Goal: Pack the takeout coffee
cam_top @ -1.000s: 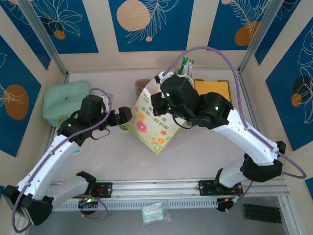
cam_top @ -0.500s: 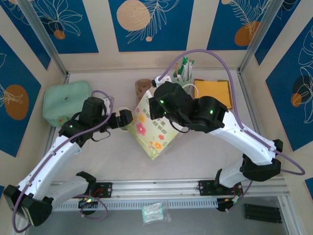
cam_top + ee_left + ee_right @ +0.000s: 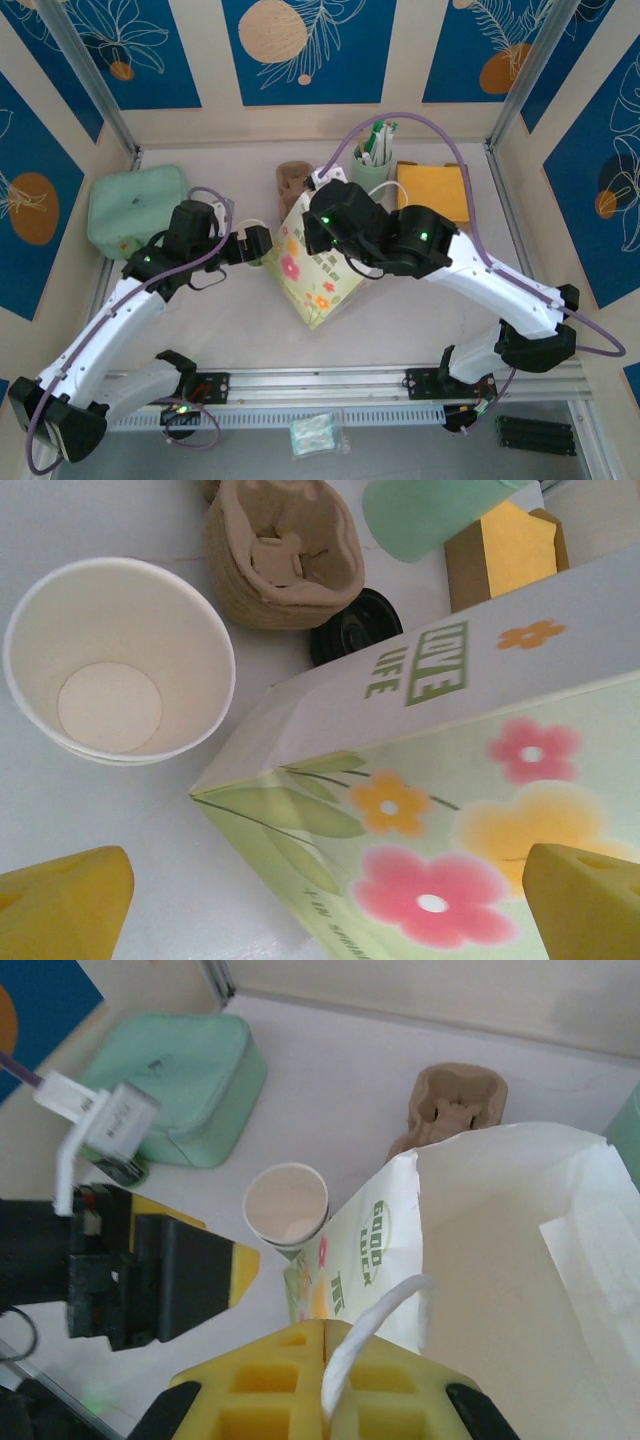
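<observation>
A floral paper bag (image 3: 315, 265) stands tilted at the table's middle. My right gripper (image 3: 325, 1325) is shut on its white cord handle (image 3: 375, 1315), above the open mouth, whose pale inside (image 3: 500, 1260) shows. My left gripper (image 3: 330, 900) stands open at the bag's lower left corner (image 3: 400, 820); its yellow fingers (image 3: 60, 900) touch nothing. The lidless takeout coffee cup (image 3: 120, 660) with a cream inside stands left of the bag, and a loose black lid (image 3: 355, 627) lies behind it.
A brown pulp cup carrier (image 3: 292, 178) sits behind the bag. A pale green cup with packets (image 3: 372, 160) and a yellow box (image 3: 432, 188) stand at the back right. A mint pouch (image 3: 135, 208) lies at the far left by the wall.
My right arm has come down a little with the handle, and the bag stands about where it was. The left arm has barely moved.
</observation>
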You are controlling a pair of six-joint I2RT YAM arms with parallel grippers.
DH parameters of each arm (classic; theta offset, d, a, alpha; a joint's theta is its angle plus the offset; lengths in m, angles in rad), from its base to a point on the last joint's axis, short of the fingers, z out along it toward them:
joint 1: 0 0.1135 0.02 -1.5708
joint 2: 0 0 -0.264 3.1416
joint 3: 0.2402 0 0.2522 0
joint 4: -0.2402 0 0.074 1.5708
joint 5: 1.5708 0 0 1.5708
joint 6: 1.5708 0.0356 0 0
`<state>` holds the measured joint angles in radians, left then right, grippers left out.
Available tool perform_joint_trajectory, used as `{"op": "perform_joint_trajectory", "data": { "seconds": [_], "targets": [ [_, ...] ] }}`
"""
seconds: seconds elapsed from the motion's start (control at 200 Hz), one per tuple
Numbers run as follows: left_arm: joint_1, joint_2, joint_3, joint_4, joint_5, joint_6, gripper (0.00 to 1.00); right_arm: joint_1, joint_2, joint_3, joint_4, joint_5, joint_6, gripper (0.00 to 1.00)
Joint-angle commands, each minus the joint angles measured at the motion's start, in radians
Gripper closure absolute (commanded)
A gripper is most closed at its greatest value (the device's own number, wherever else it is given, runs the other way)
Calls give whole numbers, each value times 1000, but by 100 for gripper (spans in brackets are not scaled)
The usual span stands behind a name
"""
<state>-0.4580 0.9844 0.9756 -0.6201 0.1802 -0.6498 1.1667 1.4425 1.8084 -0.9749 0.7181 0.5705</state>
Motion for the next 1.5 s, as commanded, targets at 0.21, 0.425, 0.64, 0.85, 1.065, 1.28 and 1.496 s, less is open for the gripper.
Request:
{"op": "perform_joint_trajectory", "data": {
  "seconds": [0.21, 0.425, 0.64, 0.85, 1.065, 1.28, 1.496],
  "targets": [
    [10, -23, -41, 14, 22, 2, 1, 41, 49, -42, 49, -32, 43, 86],
    [10, -36, -57, 13, 19, 3, 1, 78, 89, 13, 43, -49, 35, 77],
    [10, -59, -76, 4, 14, 0, 1, 102, 114, 79, 15, -64, 27, 57],
    [10, -110, -106, -22, -3, -12, 1, 109, 96, 135, -10, -84, 21, 37],
    [10, -160, -133, -53, -15, -25, 1, 108, 42, 147, -38, -68, 28, 33],
    [10, -209, -157, -88, -28, -32, 1, 46, -84, 41, -137, -25, 95, 27],
    [10, -285, -201, -139, -70, -68, 0, -99, -278, -225, -160, -163, 216, 19]
  ]
}}
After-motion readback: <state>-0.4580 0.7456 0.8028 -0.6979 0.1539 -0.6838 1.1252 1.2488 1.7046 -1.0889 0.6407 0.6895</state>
